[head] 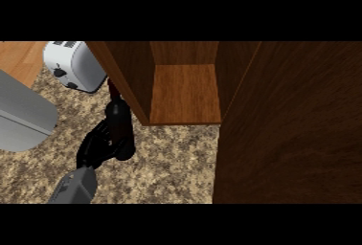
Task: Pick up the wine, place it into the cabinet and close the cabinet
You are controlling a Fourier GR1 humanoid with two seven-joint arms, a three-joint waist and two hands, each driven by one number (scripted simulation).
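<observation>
Toaster sits top left on the speckled desk. Below it the left robot hand is wrapped around the dark wine bottle — the bottle's just beside the open cabinet, outside its left wall. The cabinet door is swung wide on the right.

1 boxy grey forearm, flat matte panels, glossy black left hand, slim dark fingers
</observation>
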